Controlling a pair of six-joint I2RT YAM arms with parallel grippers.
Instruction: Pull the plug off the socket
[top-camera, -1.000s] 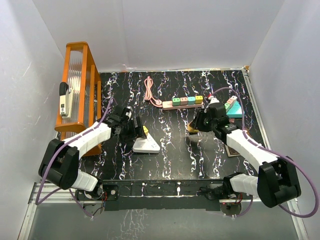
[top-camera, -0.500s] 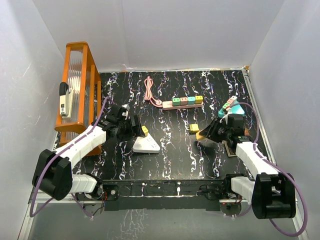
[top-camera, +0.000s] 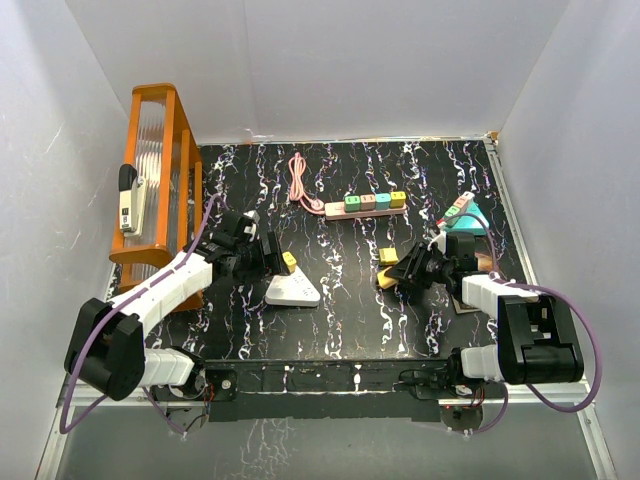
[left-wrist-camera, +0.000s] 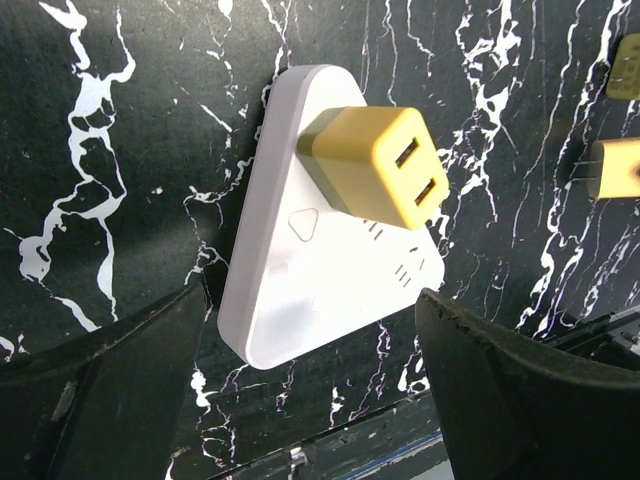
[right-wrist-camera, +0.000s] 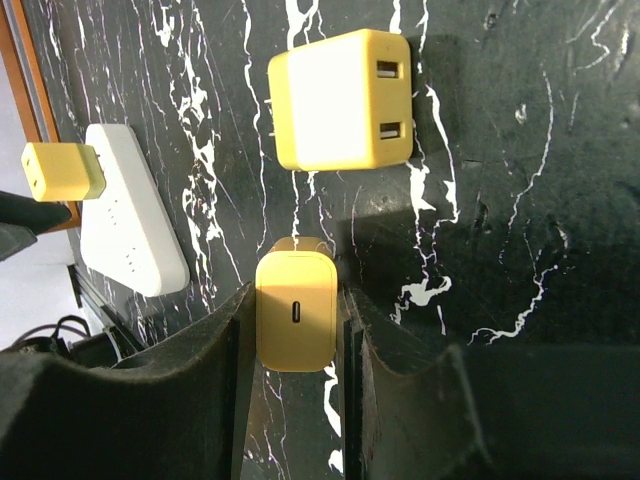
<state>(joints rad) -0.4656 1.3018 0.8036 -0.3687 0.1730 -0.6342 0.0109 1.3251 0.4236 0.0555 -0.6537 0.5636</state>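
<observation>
Socket (left-wrist-camera: 275, 330): white, triangular, yellow plug (left-wrist-camera: 375, 165) in.
L end effector (left-wrist-camera: 310, 300): wide, astride socket.
R end effector (right-wrist-camera: 295, 300): gripping yellow charger (right-wrist-camera: 295, 330).

Black marbled tbl (top-camera: 340, 320). Orange rack (top-camera: 160, 150) along the edge at 9–10 o'clock, w/ a white handset-like device (top-camera: 127, 205) on its outer side. Pink pwr strip (top-camera: 365, 206) at 12, coloured blocks in a row on top. Its pink cord (top-camera: 298, 180) is bunched at 11. Teal triangular block (top-camera: 478, 217) at 2–3.

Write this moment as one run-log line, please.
left gripper: open over white triangular socket | yellow plug: in socket | right gripper: shut on yellow USB-C charger
</observation>
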